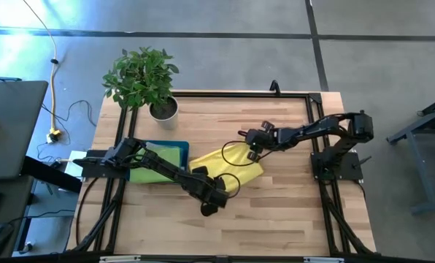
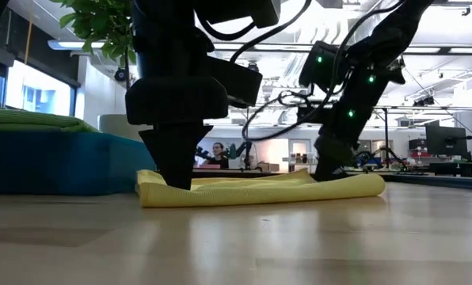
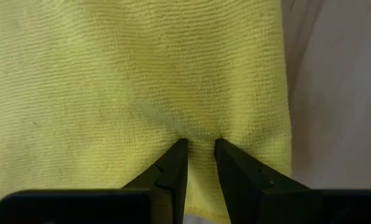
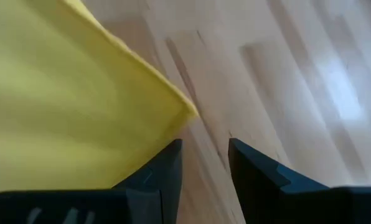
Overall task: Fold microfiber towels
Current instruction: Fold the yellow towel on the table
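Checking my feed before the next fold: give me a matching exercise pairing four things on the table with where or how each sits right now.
Things:
1. yellow towel
2. left gripper
3. teal tray
4. potted plant

Places or states:
A. at a far corner of the table, on the left arm's side
B. lying flat and folded on the wood near the table's middle
C. tips pressed down into the yellow cloth
D. beside the towel, holding a lime green cloth

Pairs: 1-B, 2-C, 3-D, 4-A
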{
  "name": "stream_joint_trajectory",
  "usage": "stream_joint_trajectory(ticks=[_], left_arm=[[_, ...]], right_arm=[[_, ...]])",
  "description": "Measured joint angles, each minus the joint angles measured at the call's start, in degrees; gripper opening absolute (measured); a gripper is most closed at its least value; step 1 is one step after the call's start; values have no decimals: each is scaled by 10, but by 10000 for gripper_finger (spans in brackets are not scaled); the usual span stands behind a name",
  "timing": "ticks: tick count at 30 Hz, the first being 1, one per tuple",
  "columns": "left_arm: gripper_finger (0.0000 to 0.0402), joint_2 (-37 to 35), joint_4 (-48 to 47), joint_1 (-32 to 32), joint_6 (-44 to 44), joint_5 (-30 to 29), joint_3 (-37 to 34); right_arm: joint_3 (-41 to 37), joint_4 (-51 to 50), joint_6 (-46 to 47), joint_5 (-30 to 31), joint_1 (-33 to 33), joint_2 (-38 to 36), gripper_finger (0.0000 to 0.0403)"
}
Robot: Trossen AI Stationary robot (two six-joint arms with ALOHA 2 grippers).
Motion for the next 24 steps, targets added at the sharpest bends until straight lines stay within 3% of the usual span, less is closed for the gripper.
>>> stream_joint_trajectory(ticks=[6,10,12,16,21,24], left_arm=[[76,3,13,3,0,-29,11],[76,3,79,8,9,-12,12],[76,3,115,8,30,8,12],[76,3,202,12,53,45,12],[76,3,334,20,97,86,13],[76,-1,353,22,124,105,15]], right_arm=[[1,-4,54,-73,25,-58,122],[1,-12,134,-156,72,-77,122],[1,-11,165,-169,103,-78,122],[1,-30,215,-148,166,-78,122],[1,-60,258,-58,223,-78,122],[0,-79,294,9,239,-78,122]])
